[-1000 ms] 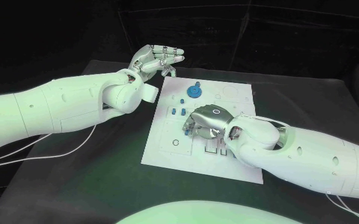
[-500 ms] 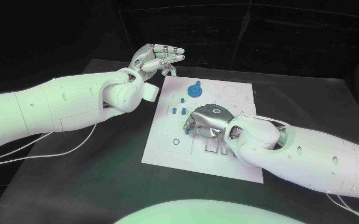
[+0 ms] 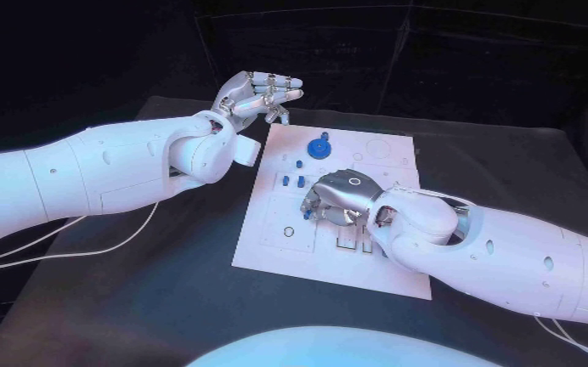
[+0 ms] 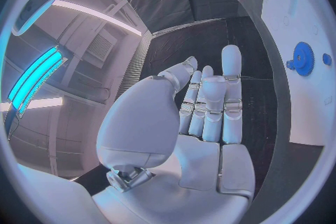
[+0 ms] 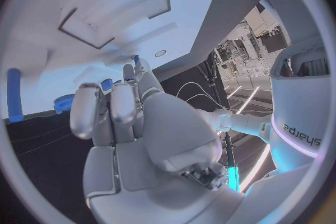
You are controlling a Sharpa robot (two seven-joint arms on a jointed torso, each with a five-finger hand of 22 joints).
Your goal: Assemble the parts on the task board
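Flat white task board (image 3: 294,244), round blue gear (image 3: 319,149); left hand (image 3: 255,97) released, raised; right hand (image 3: 337,198) fingers curled on board, grasp unclear.

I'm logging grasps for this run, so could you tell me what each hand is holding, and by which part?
The left hand is raised beside the task board, holding nothing. The right hand rests curled over the board; whether it holds a part cannot be told.

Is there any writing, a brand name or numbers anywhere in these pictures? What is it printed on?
"sharpa", upside down in the right wrist view, on the robot's white body.
The task board bears no writing that can be read, only cut-outs and faint outlines.
The blue parts, such as the gear, show no labels.
The left hand and right hand show no writing.
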